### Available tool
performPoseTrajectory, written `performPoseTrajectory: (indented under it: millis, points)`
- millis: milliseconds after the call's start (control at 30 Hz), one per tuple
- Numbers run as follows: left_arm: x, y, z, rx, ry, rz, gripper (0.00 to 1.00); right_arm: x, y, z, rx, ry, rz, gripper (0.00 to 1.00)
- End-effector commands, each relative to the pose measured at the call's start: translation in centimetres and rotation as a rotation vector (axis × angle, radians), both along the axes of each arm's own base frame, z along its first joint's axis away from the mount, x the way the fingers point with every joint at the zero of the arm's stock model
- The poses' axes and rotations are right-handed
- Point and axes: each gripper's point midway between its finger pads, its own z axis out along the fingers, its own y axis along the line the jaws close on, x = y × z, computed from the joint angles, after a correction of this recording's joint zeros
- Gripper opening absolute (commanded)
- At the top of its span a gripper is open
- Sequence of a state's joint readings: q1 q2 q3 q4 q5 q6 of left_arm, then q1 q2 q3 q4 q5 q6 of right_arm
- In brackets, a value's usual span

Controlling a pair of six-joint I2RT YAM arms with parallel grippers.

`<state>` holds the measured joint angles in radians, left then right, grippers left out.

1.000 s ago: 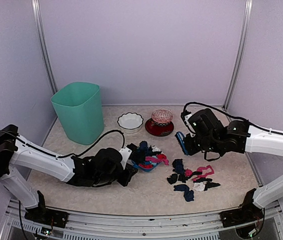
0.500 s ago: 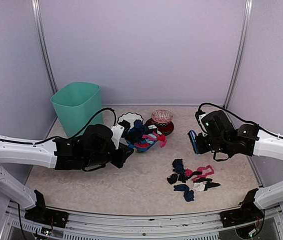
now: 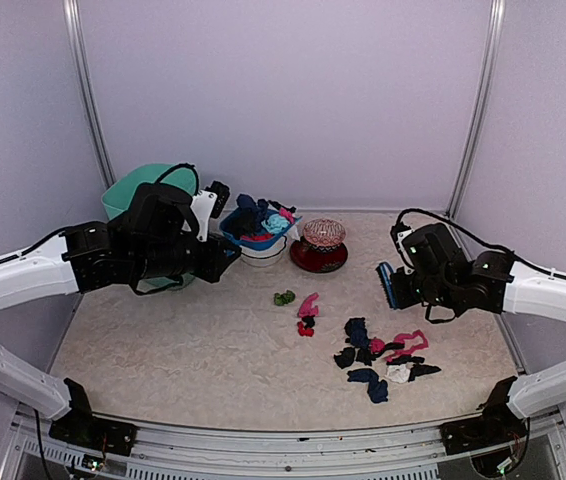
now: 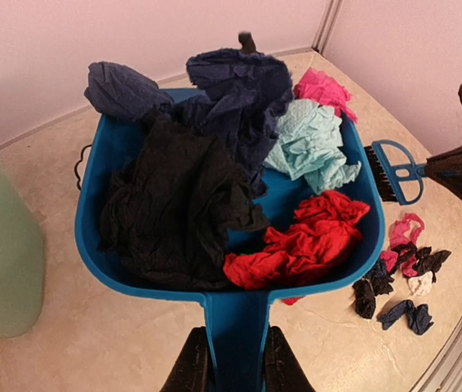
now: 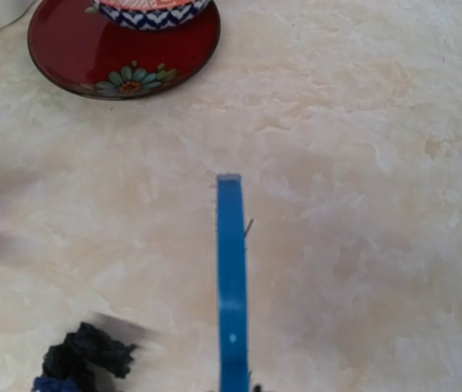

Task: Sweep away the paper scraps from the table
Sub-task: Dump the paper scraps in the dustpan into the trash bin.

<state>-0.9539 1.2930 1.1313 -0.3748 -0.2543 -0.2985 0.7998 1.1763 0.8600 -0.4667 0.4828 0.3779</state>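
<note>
L gripper [image 4: 233, 363] is clamped on the handle of the blue dustpan [image 4: 108, 155], which is loaded w/ paper scraps [image 4: 174, 196]. Other scraps lie loose on the table [image 3: 193, 350], centre-right. R gripper [image 3: 399, 284] grips the blue brush [image 5: 232, 278]; its fingers are cut off in the wrist view. Green bin [image 3: 123, 195] is partly hidden behind the L arm.

Both arms look alike from my station: the left arm [image 3: 18, 282] and the right arm [image 3: 555, 297] have smooth white tubular links that end in bulky matte black joint housings and wrist blocks. A thin black cable [image 3: 177, 170] loops off the left wrist, and another black cable [image 3: 441, 222] arcs over the right one. Each base [image 3: 88, 432] is a dark block. On my left wrist camera, the left gripper's fingers [image 4: 188, 367] are black and tapered.
</note>
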Motion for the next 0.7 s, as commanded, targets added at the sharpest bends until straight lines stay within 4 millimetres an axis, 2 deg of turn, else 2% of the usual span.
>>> performPoseTrajectory:
  millis: [0,367,500,667]
  points:
    - [0.6,2.5,2.3,-0.005,0.032,0.048,0.0,0.4,0.0,-0.5,0.003,-0.003,0.0,0.0]
    - [4.3,9.2,7.0,-0.077,0.024,0.213,0.0,0.3,-0.4,-0.9,0.01,-0.002,0.0,0.0]
    - [5.1,11.4,7.9,-0.129,0.038,0.251,0.0,0.3,-0.6,-0.9,0.011,-0.002,-0.002,0.0]
    - [5.8,12.9,8.7,-0.212,0.083,0.264,0.0,0.2,-0.5,-1.0,0.016,0.002,-0.002,0.0]
